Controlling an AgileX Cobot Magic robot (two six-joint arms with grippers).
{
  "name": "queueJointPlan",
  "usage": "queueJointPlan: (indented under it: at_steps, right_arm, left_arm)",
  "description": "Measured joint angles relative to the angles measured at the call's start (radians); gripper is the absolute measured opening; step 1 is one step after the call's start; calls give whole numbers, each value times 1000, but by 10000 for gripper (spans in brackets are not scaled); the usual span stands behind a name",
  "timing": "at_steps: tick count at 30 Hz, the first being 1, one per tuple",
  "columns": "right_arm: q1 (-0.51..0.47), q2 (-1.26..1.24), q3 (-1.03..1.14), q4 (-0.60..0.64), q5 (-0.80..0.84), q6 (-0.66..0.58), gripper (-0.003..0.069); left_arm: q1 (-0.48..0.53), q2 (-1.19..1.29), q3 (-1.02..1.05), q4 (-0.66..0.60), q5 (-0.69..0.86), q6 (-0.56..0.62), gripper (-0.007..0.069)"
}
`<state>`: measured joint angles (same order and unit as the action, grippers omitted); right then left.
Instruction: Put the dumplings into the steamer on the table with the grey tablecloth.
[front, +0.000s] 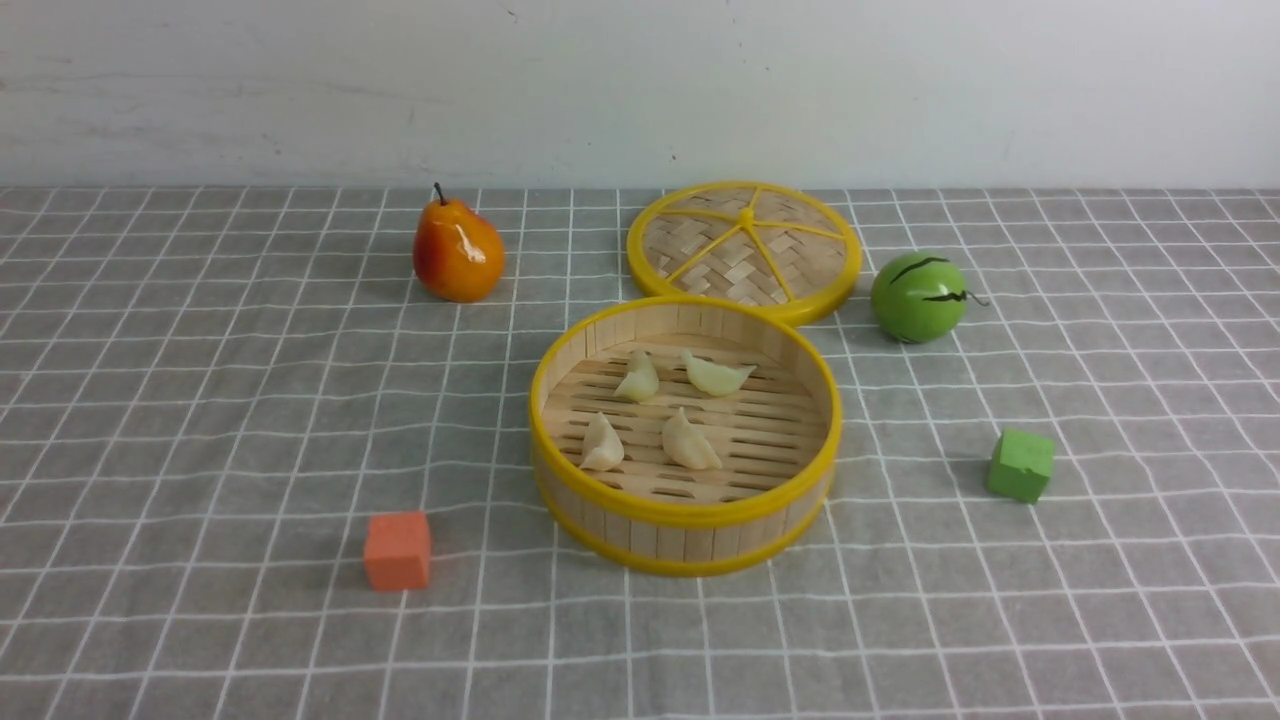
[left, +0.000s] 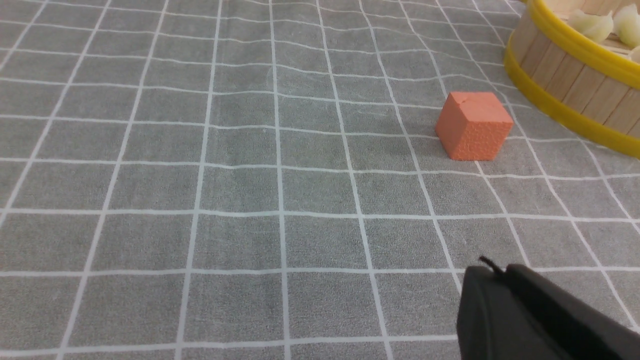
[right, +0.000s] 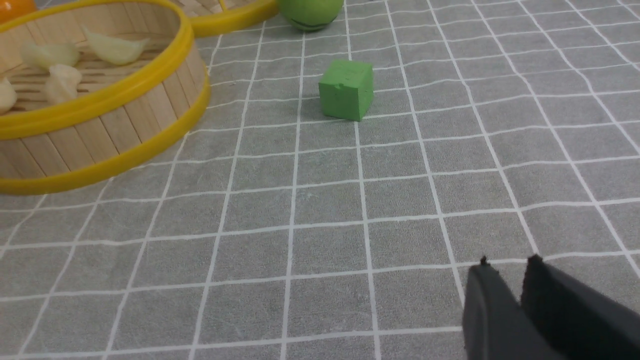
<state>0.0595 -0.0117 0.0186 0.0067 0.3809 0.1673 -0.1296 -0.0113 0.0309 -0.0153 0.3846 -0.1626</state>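
Dumplings (front: 660, 415), all four, lie inside the steamer (front: 686, 512) near the tabletop's middle, while the left fingers (left: 492, 272) are closed on nothing and the right fingers (right: 507, 272) slightly parted and empty, so a careless sweep could nudge the steamer.

- Four pale cream crescent-shaped toy dumplings (front: 638, 378) (front: 716, 374) (front: 602, 444) (front: 689, 441), all inside the basket.
- One round bamboo-slat steamer basket with yellow rims (front: 686, 515), in the middle.
- One flat woven bamboo lid with yellow spokes (front: 745, 250), beyond it.
- Two foam cubes: one orange (front: 397, 550), near left; one green (front: 1021, 465), right.
- One orange-yellow toy pear (front: 457, 250), far left.
- One round green toy melon (front: 918, 296), far right.
- One grey cloth with a white grid (front: 200, 400).
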Motion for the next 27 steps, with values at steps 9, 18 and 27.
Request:
queueJointPlan:
  at_steps: [9, 18, 27]
  right_arm:
    - [0, 0, 0, 0, 0, 0, 114]
    - [0, 0, 0, 0, 0, 0, 125]
    - [0, 0, 0, 0, 0, 0, 127]
  left_arm:
    - [0, 0, 0, -1, 0, 0, 37]
    - [0, 0, 0, -3, 0, 0, 49]
    - [0, 0, 0, -3, 0, 0, 50]
